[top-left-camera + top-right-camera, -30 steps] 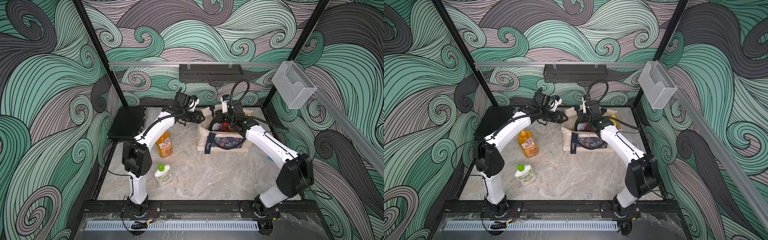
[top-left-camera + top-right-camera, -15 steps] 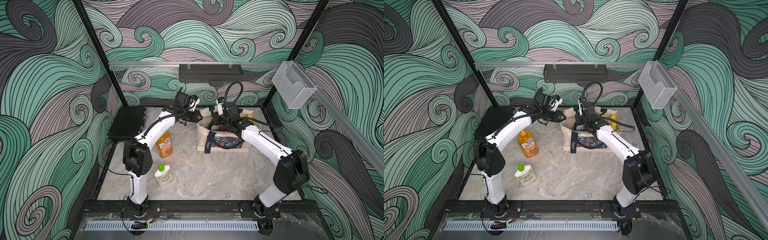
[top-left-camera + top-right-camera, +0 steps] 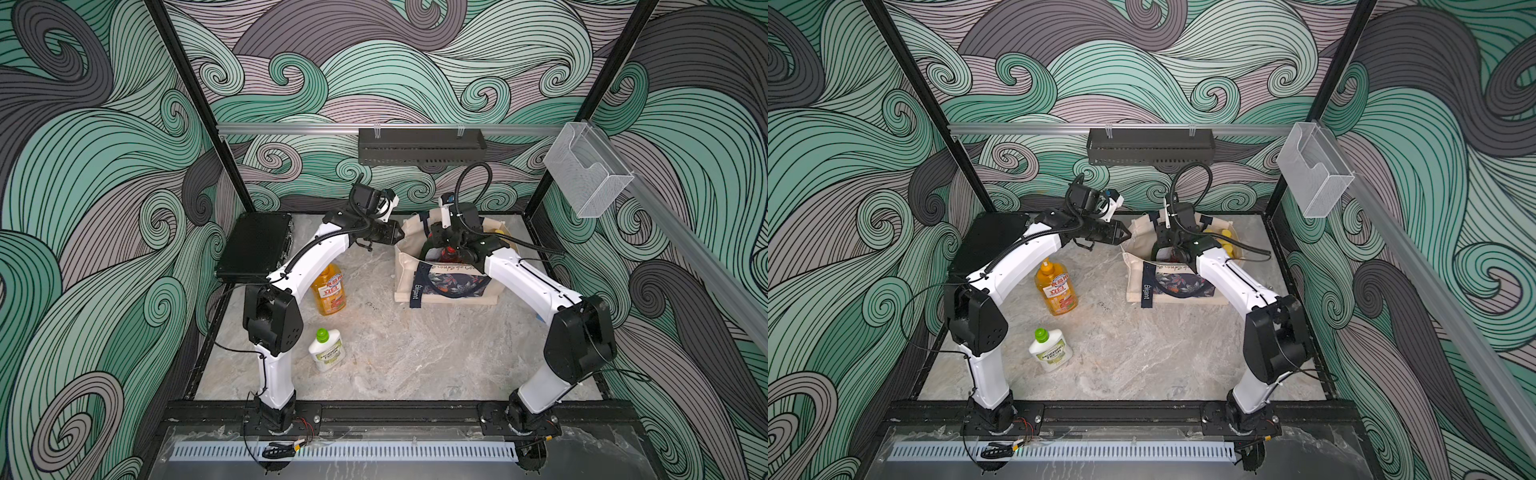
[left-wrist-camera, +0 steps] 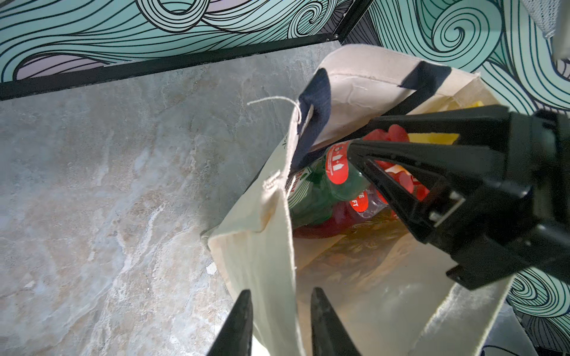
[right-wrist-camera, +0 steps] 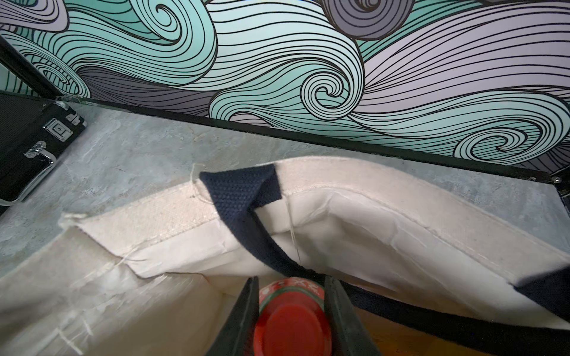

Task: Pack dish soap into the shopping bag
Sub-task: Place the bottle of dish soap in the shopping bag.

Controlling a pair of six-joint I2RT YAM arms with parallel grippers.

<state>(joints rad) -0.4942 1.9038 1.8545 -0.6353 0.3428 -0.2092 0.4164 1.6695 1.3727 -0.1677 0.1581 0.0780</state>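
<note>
Two bottles stood unpacked in both top views: a white bottle (image 3: pixel 327 353) with a green cap, low and left of centre, and just above it an orange pump bottle (image 3: pixel 329 291). Higher, right of centre, sat the shopping bag (image 3: pixel 405 270), its mouth open. The left gripper (image 4: pixel 281 296) was pinched onto the canvas side edge. The right gripper (image 5: pixel 292 279) reached inside, clamped around a red-capped bottle (image 5: pixel 293 326); a dark green bottle (image 4: pixel 320 188) lay within too. A black case (image 3: pixel 255 245) lay upper left, against the back wall.
</note>
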